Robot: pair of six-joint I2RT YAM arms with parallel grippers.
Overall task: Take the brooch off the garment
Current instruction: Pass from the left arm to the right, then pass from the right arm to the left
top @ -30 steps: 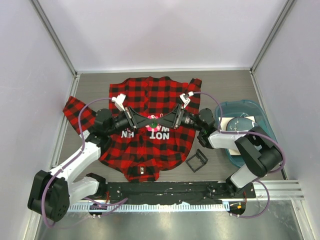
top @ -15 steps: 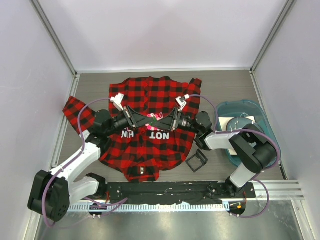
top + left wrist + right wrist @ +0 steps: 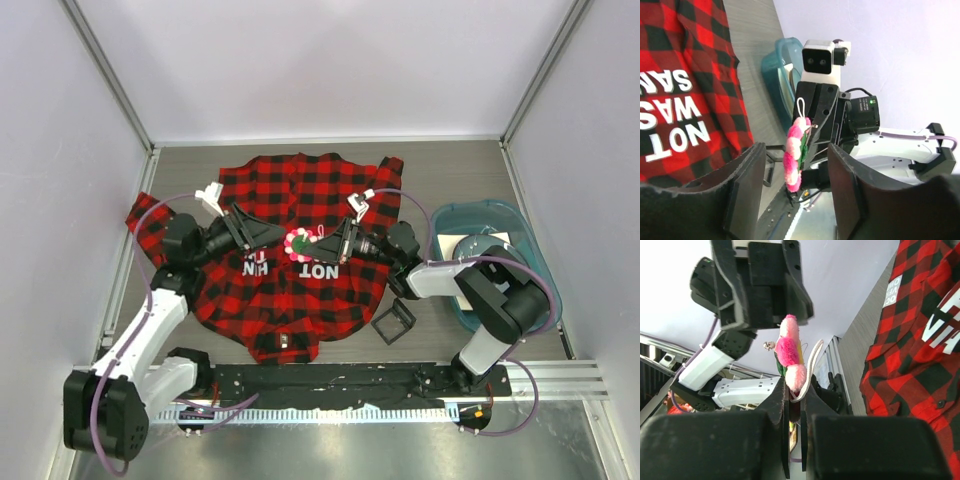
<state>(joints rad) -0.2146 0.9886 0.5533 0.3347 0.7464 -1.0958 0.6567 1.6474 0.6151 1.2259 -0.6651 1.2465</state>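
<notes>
**Right claw clamped on the brooch; brooch clear of the shirt**

1. Right claw point(image 3: 795, 387): the jaws stand narrow and pinch the lower edge of the brooch point(image 3: 790, 352). The pink petals and a white loop stick up past the fingertips. Nothing else sits between the jaws.

2. Brooch position: in both wrist views it shows against the other arm or the wall, not against cloth. The checked shirt point(image 3: 300, 290) lies flat below and to one side. From above, the brooch point(image 3: 298, 243) hangs over the lettered part of the shirt, between the two claws. No thread or fold of cloth can be seen joining it to the shirt.

3. Left claw point(image 3: 268, 235): the jaws stand wide and hold nothing. It points at the brooch from the other side, near it but not touching.

4. Surroundings: a black square frame point(image 3: 393, 321) lies on the table point(image 3: 450, 170) just off the shirt's lower right corner. A teal tub point(image 3: 520, 225) stands further right, well apart from the brooch.

5. Progress, as a judgement: the detaching step appears complete, since the brooch is carried by one claw alone and looks free of the fabric. What is left is small: carry it away from the shirt and set it down. The pictures do not show where it should go.
</notes>
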